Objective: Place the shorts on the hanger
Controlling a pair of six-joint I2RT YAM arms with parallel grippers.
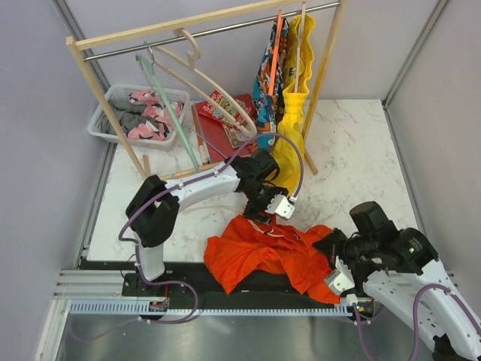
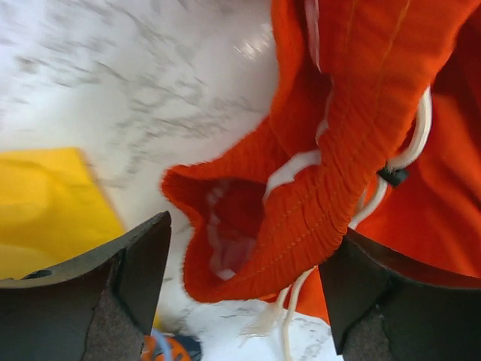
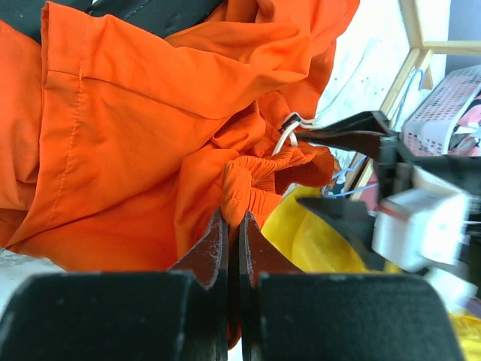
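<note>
The orange-red shorts lie crumpled on the marble table near its front edge. My left gripper hangs open over their far edge. In the left wrist view the ribbed waistband and white drawstring lie between its spread fingers, untouched. My right gripper is shut on a bunched fold of the waistband. The left gripper shows open just beyond that fold. A thin light-blue strand behind it may be the hanger; the rest is hidden.
A wooden rack with a metal bar stands at the back. On it hang a yellow garment, a patterned garment, beige wooden hangers and a teal-green hanger. A white basket and a red box sit behind.
</note>
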